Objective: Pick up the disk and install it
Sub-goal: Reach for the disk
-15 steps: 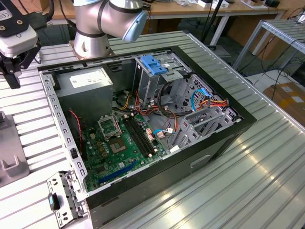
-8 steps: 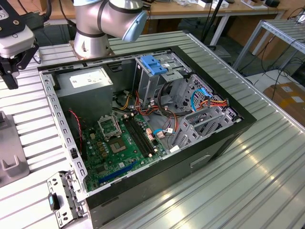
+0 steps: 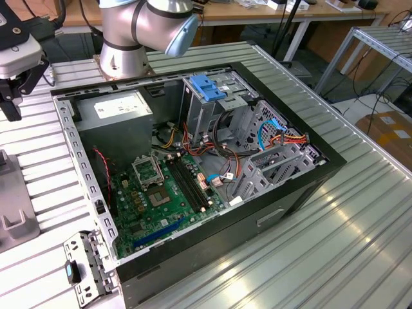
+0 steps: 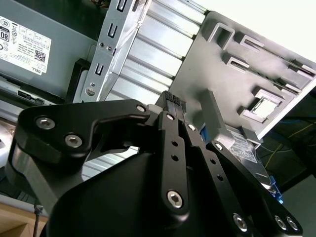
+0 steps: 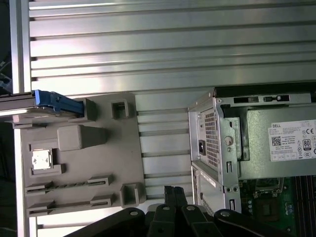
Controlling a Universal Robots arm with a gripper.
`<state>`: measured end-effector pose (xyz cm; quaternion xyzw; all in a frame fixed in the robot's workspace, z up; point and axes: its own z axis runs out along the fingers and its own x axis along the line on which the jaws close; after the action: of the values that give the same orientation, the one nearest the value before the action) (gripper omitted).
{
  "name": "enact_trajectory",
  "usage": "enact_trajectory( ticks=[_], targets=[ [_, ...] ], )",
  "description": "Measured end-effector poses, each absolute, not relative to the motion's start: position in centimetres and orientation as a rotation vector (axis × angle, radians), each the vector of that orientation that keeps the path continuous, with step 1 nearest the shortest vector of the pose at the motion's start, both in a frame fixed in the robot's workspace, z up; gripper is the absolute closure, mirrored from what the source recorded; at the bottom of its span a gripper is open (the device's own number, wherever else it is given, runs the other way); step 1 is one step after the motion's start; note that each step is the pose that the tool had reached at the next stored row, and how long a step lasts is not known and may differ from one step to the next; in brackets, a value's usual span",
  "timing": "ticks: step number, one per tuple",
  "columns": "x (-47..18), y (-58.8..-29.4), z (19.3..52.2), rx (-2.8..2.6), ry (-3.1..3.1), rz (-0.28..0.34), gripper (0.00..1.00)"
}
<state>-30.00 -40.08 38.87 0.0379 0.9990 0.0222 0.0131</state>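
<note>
Sitting edge-on at one end of the fixture (image 5: pixel 98 158), the disk (image 5: pixel 54 102) shows its blue carrier rail in the first wrist view, w/ bare metal running on beyond it. It is outside the case (image 5: pixel 217 148), not yet installed. In the second wrist view the disk's labelled face and a bit of blue peek out past the black linkage, just beside the fixture's edge.

Jaws: clenched, tips pressed together, nothing btwn them. In the first wrist view they hang over the strip of counter (image 5: pixel 148 49) btwn fixture and case, apart from the disk, which is at the fixture's far end.

Exterior view: the case lies open in the middle of the counter. The fixture is at approx 9 o'clock from it, at the exterior view's left edge. The arm (image 3: pixel 148 26) base stands at 12 o'clock, behind the case. Inside the case: PSU (image 3: pixel 119 109) at 11 o'clock, light-blue latch (image 3: pixel 207 87) on its cage at 12–1 o'clock, mobo (image 3: pixel 161 193) toward 7 o'clock. A loose bracket (image 3: pixel 87 267) lies at 8 o'clock, just beside the case corner.
</note>
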Motion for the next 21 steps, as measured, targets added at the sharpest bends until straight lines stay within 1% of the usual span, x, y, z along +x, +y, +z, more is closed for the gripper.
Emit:
enact_trajectory(
  ticks=[21],
  targets=[
    [-30.75, -40.07, 38.84, 0.118, 3.112, 0.069, 0.9]
  ],
)
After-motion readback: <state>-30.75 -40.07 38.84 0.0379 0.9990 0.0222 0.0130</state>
